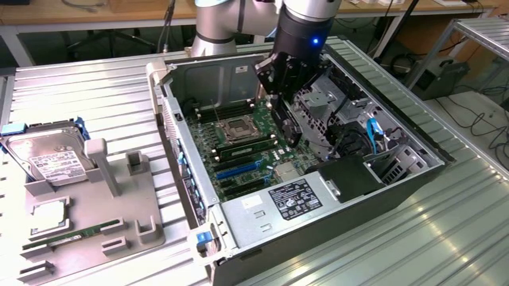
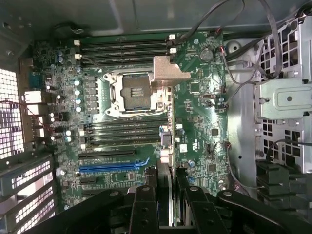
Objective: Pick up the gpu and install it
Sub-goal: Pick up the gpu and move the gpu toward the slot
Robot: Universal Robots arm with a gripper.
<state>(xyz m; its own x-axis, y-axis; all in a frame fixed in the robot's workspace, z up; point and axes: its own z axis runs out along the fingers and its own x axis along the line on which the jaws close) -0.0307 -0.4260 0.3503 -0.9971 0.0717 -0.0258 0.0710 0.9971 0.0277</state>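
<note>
Open black and silver computer case lies on its side on the ribbed metal bench, with the green motherboard facing up at me.

My gripper is mostly closed, clamped on the gpu, a thin dark circuit card with a silver end bracket. The card hangs edge-down, inside the case walls, above the board. It sits just beside the square silver processor socket and is apparently not touching anything.

Step in hand, as I judge it, is carrying the card to its slot.
- The long blue expansion slot lies nearer the exterior view's front than the card.
- The card's edge runs crosswise to the slot in the wrist view, so it needs turning as well as shifting.
- The bracket must meet the grey slotted rear wall.
- Keep the card upright and the grip square. A tilt would jam the edge connector.

Edges and room:
- The grey perforated drive cage stands close on the exterior view's right of my fingers.
- Loose dark cables hang near it.
- The silver power supply box with a black label closes off the near end.
- There is open air above the board toward the exterior view's left.
</note>
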